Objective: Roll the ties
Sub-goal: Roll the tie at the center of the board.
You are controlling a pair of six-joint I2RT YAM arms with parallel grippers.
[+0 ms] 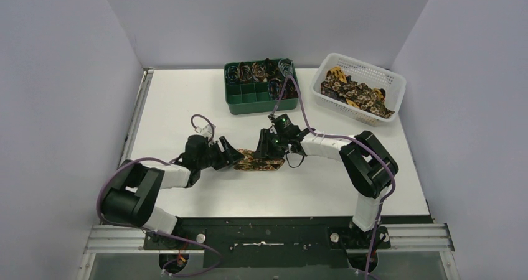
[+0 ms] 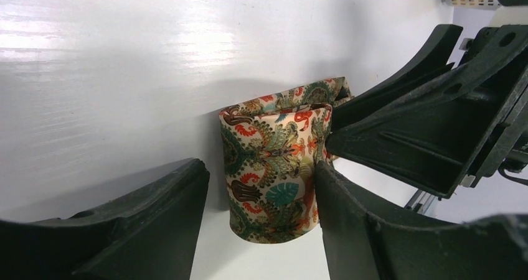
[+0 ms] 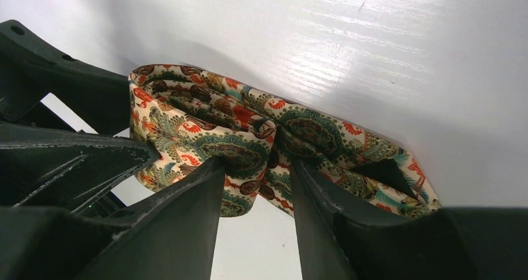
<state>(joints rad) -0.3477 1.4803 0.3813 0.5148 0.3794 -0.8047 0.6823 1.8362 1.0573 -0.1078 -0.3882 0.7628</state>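
One tie point(image 1: 261, 162), in a busy floral print, lies bunched in a loose fold on the white table between my two grippers. My left gripper point(image 1: 234, 158) is open around the tie's folded end point(image 2: 274, 137). In the left wrist view its right finger point(image 2: 373, 230) touches the fabric, and a gap shows on the other side. My right gripper point(image 3: 256, 165) is shut on the tie point(image 3: 187, 124), pinching the gathered middle of the fold. In the top view it point(image 1: 273, 145) comes down on the tie from the right.
A green compartment tray point(image 1: 249, 103) stands at the back centre with coiled ties point(image 1: 255, 73) in its far row. A white basket point(image 1: 398, 88) at the back right holds more ties point(image 1: 355, 93). Walls close in on three sides.
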